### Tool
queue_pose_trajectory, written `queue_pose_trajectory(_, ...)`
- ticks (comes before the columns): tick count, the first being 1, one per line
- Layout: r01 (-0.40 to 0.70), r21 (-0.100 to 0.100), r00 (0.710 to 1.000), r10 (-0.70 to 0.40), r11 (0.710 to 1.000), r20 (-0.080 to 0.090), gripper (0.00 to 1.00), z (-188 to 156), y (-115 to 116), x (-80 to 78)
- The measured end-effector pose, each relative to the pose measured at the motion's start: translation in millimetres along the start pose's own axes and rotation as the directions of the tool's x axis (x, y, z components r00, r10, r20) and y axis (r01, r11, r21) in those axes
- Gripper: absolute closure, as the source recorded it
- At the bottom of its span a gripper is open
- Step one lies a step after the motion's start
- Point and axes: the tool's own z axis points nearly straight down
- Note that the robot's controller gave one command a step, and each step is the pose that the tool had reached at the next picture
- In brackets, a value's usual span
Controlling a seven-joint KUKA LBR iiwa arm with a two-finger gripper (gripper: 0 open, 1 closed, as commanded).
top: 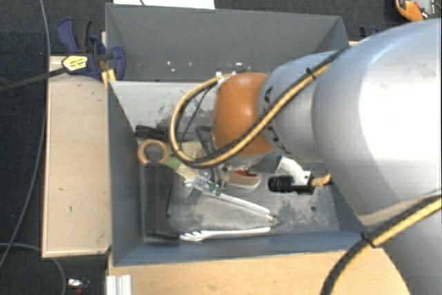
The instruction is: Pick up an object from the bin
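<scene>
Nearest the front wall of the grey metal bin [228, 249], a white plastic fork-like utensil [224, 233] is found lying flat. Just behind it, a thin clear plastic stick [242, 204] is laid at a slant. A black rectangular block [157, 200] is set along the left wall. Towards the middle of the floor, a small red-and-white item [243, 180] is seen, with a black cylindrical connector on the arm's cable just to its right. A tan roll of tape [152, 150] stands further back on the left. The gripper [236, 169] is positioned over the red-and-white item and is masked by the arm's orange cover [238, 114]. Whether it is open or closed cannot be told, and no hold is observed.
</scene>
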Motion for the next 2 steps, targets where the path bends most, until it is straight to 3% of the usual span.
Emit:
queue_pose_trajectory(1,0.391,0.006,0.92,-0.391,0.92,0.0,0.0,-1.6,-11.9,16.9)
queue_pose_trajectory(2,0.044,-0.002,0.999,-0.044,0.999,0.003,0.0,-1.3,-1.6,2.9)
